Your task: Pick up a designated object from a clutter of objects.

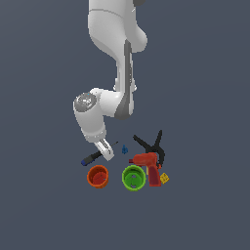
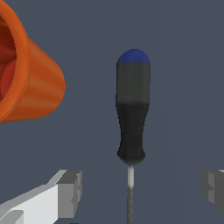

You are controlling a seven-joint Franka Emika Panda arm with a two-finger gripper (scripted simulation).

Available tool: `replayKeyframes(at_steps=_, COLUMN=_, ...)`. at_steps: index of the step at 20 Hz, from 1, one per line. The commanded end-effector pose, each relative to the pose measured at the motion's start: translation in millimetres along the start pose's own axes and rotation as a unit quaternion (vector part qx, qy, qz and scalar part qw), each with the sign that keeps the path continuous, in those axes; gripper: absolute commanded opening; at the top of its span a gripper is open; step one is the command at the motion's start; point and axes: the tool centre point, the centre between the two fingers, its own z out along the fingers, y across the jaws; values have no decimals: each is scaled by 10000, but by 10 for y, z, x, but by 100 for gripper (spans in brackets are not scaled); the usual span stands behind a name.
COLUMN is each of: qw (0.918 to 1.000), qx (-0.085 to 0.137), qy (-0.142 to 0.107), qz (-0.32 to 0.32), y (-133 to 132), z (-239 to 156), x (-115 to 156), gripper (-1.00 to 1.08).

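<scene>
Screwdriver (image 2: 132, 109) lies flat on the tabletop (image 1: 44, 205), blue-capped black handle, thin grey shaft running between the fingers (image 2: 70, 192). Fingers spread wide on either side of the shaft, not touching it, gripper (image 1: 106, 150) low over it. Orange cup (image 1: 97, 176) just beside the handle. Green cup (image 1: 133, 177) next toward the exterior view's right, then red toy drill (image 1: 149, 166), black clamp (image 1: 152, 144), small yellow piece (image 1: 164, 179). Tiny blue piece (image 1: 124, 149) near the gripper.

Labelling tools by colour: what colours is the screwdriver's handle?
Black with a dark blue cap on the screwdriver, clearest in the wrist view.
</scene>
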Motion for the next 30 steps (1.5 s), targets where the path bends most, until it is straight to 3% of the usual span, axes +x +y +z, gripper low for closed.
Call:
replayKeyframes(at_steps=1, qw=10000, qx=0, qy=0, qz=1, y=0, z=0, x=0, gripper=100)
replayKeyframes(at_steps=19, qw=10000, qx=1, qy=5, qz=29, y=7, z=513, x=2, gripper=100)
replayKeyframes(at_steps=20, qw=10000, qx=1, qy=5, qz=29, y=7, z=513, x=2, gripper=-100)
replayKeyframes(at_steps=30, qw=10000, qx=1, qy=5, qz=29, y=6, z=512, x=1, gripper=-100)
